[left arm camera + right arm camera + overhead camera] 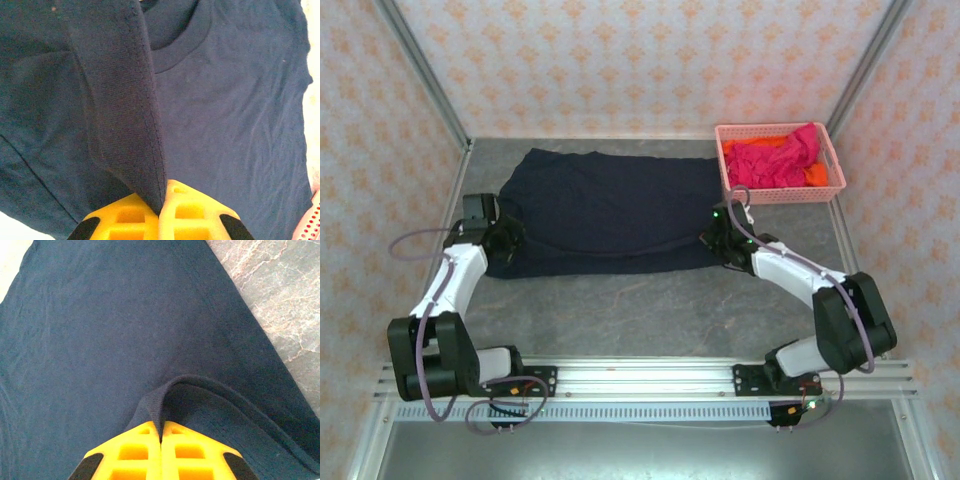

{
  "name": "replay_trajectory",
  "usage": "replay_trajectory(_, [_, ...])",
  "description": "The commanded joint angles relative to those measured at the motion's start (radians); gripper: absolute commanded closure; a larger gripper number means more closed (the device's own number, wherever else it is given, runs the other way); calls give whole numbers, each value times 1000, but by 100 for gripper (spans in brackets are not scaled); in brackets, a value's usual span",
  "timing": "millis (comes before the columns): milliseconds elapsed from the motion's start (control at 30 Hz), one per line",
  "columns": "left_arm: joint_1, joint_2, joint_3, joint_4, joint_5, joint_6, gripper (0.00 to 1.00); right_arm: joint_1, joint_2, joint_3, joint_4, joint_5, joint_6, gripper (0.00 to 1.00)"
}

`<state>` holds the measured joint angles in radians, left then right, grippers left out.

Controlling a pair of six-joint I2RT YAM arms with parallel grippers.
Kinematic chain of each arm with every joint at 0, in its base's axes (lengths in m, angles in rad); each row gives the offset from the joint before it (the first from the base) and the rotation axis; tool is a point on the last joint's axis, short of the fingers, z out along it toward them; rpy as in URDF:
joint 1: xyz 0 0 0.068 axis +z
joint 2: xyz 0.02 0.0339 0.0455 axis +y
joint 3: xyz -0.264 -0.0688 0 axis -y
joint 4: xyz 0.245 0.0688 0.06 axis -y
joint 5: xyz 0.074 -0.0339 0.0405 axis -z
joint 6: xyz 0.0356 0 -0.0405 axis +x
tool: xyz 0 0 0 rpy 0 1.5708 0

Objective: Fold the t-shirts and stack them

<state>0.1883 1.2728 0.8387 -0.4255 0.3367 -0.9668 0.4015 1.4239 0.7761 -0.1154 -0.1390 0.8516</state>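
Left gripper (506,238) at 9 o'clock and right gripper (718,240) at 3 o'clock each clamp the near edge of the navy t-shirt (605,208), spread mid-table; its first fold is apparently starting. The magenta-red t-shirt (770,160) and orange t-shirt (816,176) lie unfolded in the basket (782,194) at 1 o'clock.

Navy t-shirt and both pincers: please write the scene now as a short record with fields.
navy t-shirt: spread on the grey table
left pincer: shut on a stitched edge of the shirt
right pincer: shut on a lifted edge of the shirt
pink basket: far right, holding crumpled magenta t-shirt and orange t-shirt
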Motion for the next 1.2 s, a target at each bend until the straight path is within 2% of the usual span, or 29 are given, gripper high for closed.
replay_trajectory(0, [-14, 40, 61, 37, -27, 25, 100, -21, 28, 31, 17, 16, -18, 100])
replay_trajectory(500, [-27, 181, 203, 34, -90, 65, 100, -68, 154, 140, 40, -14, -54, 100])
replay_trajectory(933, [-45, 318, 280, 108, -59, 15, 100, -82, 214, 184, 51, 14, -54, 100])
replay_trajectory(1167, [-65, 364, 339, 114, -77, 5, 100, -109, 246, 194, 62, -1, -54, 100])
